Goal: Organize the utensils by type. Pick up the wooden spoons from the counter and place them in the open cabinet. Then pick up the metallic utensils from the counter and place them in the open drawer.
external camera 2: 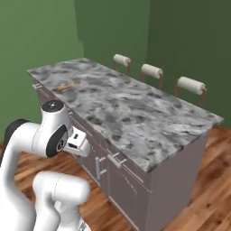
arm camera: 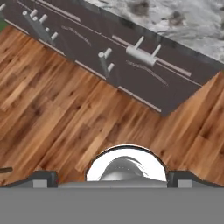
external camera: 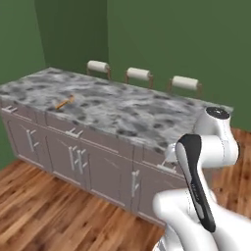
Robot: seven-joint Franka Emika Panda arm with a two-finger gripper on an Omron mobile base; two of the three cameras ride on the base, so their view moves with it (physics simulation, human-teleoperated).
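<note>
One wooden spoon (external camera: 64,102) lies on the counter (external camera: 122,110) near its left end; in the right base view the spoon (external camera 2: 67,85) lies toward the far end of the counter (external camera 2: 135,113). My hand (external camera 2: 80,144) hangs low in front of the cabinet fronts, well away from the spoon. In the hand view my gripper (arm camera: 113,178) is open, its two dark fingertips (arm camera: 43,177) wide apart with nothing between them, facing the wooden floor and the cabinet fronts (arm camera: 131,74). The metallic utensils, the open cabinet and the open drawer are out of view.
Three stools with white cushions (external camera: 138,74) stand behind the counter against the green wall. The grey-brown cabinet doors and drawers (external camera: 73,152) under the counter are shut, with silver bar handles. Wooden floor (external camera: 44,215) lies in front.
</note>
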